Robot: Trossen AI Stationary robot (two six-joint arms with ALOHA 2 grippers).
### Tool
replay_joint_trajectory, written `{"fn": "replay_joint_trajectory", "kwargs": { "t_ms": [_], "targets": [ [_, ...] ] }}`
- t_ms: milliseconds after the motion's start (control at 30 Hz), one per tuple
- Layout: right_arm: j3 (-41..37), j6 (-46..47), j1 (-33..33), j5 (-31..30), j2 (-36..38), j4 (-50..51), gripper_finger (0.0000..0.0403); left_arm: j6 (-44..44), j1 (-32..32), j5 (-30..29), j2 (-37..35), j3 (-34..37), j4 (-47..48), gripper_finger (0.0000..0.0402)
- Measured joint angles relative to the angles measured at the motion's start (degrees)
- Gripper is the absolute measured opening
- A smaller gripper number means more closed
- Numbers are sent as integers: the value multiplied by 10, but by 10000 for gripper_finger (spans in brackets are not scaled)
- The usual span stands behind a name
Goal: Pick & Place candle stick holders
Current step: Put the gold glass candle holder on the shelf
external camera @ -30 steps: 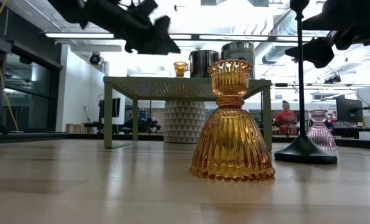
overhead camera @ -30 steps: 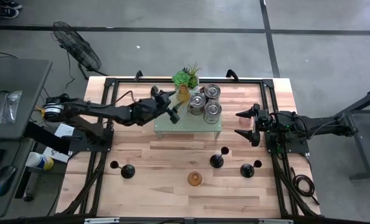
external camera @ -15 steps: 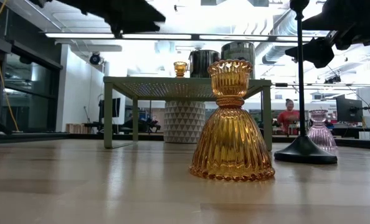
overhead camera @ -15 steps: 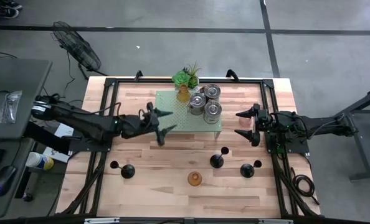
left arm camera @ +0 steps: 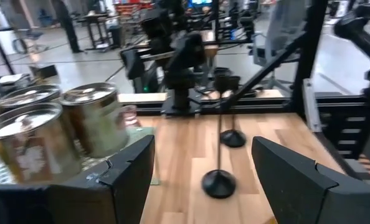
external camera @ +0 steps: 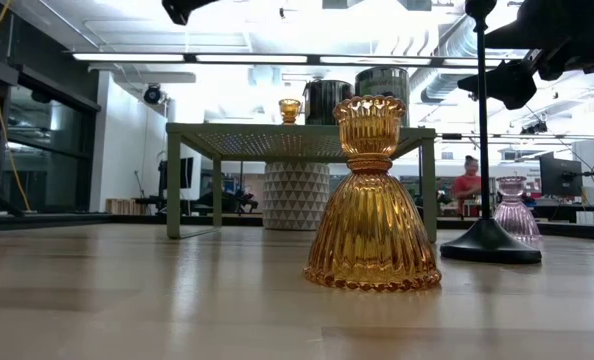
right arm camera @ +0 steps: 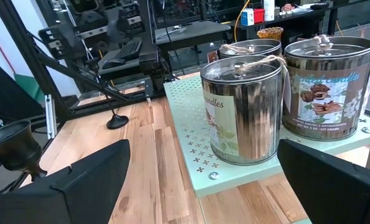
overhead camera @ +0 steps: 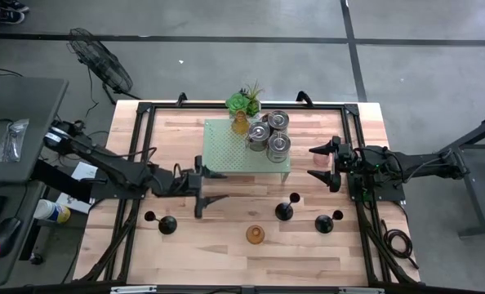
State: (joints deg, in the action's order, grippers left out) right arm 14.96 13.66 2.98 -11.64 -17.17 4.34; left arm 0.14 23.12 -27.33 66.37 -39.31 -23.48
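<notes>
An amber glass holder [overhead camera: 255,235] stands on its wide base near the table's front edge [external camera: 372,195]. A second amber holder [overhead camera: 240,122] and three silvery cans [overhead camera: 269,135] rest on the pale green stand [overhead camera: 226,151]. Black holders stand upright on round bases at the near left [overhead camera: 168,224] and near right [overhead camera: 285,211], [overhead camera: 324,222]. My left gripper [overhead camera: 209,187] hovers open and empty just in front of the stand's left end; its wrist view looks past the cans [left arm camera: 54,130] toward the black holders [left arm camera: 219,183]. My right gripper [overhead camera: 322,163] waits open at the right, facing the cans [right arm camera: 244,112].
A green spiky plant [overhead camera: 244,102] sits behind the stand. A pink glass holder [external camera: 512,215] stands by the right gripper. Black frame rails [overhead camera: 140,147] run along the table's sides. Bare wood lies between the stand and the front row of holders [overhead camera: 226,212].
My left gripper has swung away from the amber holder on the stand's far left, toward the table's near edge, turning as it went. It stayed open and carries nothing. The holders and cans have not moved.
</notes>
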Motion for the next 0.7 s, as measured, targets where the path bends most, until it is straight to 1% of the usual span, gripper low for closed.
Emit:
{"fn": "replay_joint_trajectory", "kwargs": {
  "t_ms": [133,500,700],
  "targets": [
    [0,0,0,0,0,0,400,0,14,-2,1,0,0,262],
    [0,0,0,0,0,0,400,-6,13,-2,27,-1,-12,262],
    [0,0,0,0,0,0,400,-6,13,-3,62,-1,-81,262]
  ]
}}
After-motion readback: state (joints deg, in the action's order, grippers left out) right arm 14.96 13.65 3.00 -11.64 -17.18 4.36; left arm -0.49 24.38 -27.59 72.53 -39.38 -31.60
